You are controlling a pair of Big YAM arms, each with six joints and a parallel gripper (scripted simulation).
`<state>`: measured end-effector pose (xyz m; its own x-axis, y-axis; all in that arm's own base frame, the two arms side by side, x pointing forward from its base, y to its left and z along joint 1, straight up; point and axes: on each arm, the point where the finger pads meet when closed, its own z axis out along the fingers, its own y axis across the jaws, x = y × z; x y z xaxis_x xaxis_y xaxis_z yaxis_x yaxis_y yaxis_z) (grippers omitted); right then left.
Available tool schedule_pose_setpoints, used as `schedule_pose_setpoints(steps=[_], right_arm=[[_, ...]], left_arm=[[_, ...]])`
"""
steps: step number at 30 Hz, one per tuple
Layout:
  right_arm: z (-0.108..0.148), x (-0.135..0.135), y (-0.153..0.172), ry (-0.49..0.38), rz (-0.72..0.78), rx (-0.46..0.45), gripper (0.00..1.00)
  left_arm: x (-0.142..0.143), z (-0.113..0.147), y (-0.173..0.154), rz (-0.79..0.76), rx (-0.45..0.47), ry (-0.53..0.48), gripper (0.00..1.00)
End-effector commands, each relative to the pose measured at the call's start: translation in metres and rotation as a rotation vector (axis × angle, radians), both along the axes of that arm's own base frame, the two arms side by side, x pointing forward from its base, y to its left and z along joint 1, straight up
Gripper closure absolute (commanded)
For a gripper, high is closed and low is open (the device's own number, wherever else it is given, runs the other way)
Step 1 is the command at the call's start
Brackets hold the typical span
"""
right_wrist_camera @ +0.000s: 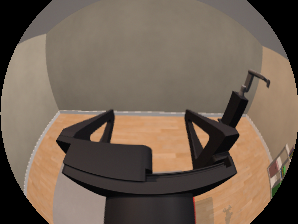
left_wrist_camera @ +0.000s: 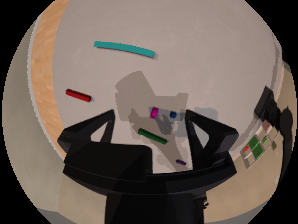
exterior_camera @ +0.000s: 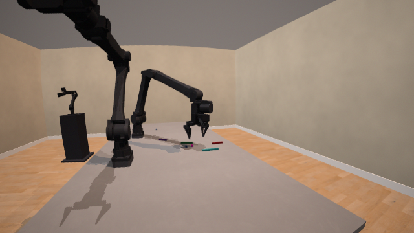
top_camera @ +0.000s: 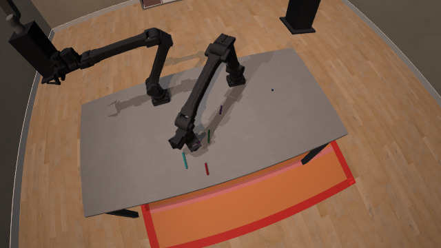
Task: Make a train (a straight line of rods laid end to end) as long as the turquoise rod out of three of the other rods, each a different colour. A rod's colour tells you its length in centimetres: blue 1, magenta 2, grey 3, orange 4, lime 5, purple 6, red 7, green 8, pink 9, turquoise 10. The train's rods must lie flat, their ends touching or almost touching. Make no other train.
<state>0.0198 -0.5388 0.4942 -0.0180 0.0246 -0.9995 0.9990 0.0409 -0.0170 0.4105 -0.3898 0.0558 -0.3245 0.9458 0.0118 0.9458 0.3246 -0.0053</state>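
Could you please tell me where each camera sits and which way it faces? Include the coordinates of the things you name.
Top: high above the table (top_camera: pixel 117 145) (exterior_camera: pixel 194 194) (left_wrist_camera: pixel 200 30) (right_wrist_camera: pixel 80 200), looking down; both arms show.
Exterior: beyond one table end, looking along it; both arms, the right cut off.
Left wrist: facing down over the rods; left claw (top_camera: pixel 194 146) (exterior_camera: pixel 196 137) (left_wrist_camera: pixel 150 111).
Right wrist: facing wall and floor; right claw (top_camera: pixel 51 83) (right_wrist_camera: pixel 150 111).
Top and left wrist share the turquoise rod (top_camera: pixel 185 160) (exterior_camera: pixel 210 149) (left_wrist_camera: pixel 124 49).
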Motion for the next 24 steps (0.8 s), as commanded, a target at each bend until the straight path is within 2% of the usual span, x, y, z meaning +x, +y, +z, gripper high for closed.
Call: schedule_pose_setpoints(steps=[1,5,10,12,24], right_arm=[[0.006,-0.003,-0.006,-0.018,-0.009,-0.025,0.00],[0.006,-0.003,-0.006,-0.018,-0.009,-0.025,0.00],[0.006,-0.003,-0.006,-0.018,-0.009,-0.025,0.00],[0.006,-0.003,-0.006,-0.018,-0.009,-0.025,0.00],[0.006,-0.003,-0.006,-0.018,-0.009,-0.025,0.00]], left_arm=[[0.026,0.020,-0.019,-0.165,-0.030,-0.032,0.00],[0.031,0.019,-0.024,-0.265,-0.030,-0.033,0.00],[0.032,0.019,-0.024,-0.287,-0.029,-0.033,0.00],[0.032,0.029,-0.025,-0.288,-0.040,-0.048,0.00],[0.033,0.030,-0.025,-0.288,-0.041,-0.049,0.00]])
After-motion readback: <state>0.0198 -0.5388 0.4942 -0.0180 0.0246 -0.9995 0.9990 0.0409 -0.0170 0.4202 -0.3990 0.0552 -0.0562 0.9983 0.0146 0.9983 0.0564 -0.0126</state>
